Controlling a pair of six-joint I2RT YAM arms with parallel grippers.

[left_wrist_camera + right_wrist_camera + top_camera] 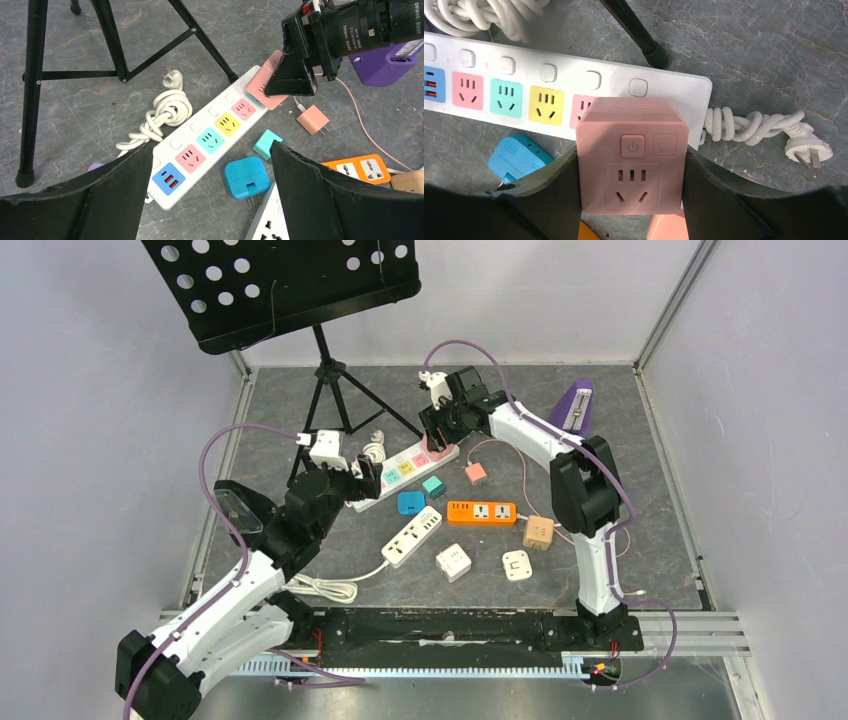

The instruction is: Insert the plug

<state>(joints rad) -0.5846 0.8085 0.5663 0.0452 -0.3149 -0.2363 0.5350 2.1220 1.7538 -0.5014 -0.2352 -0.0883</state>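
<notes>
A white power strip [405,468] with blue, pink, teal, yellow and pink sockets lies at the table's middle back; it also shows in the left wrist view [210,137] and the right wrist view [574,80]. My right gripper [631,182] is shut on a pink cube plug adapter [631,155] and holds it over the strip's far end, by the last pink socket [583,107]. In the left wrist view the pink adapter [262,82] sits at the strip's end under the right gripper [295,65]. My left gripper [207,195] is open and empty, hovering over the strip's near blue end [167,179].
A music stand tripod [335,390] stands behind the strip. A coiled white cord [160,112] lies beside it. A blue adapter [246,176], teal cube [265,142], pink charger [312,119], orange strip [481,512], white strip [412,536], other small adapters and a purple metronome [575,405] lie around.
</notes>
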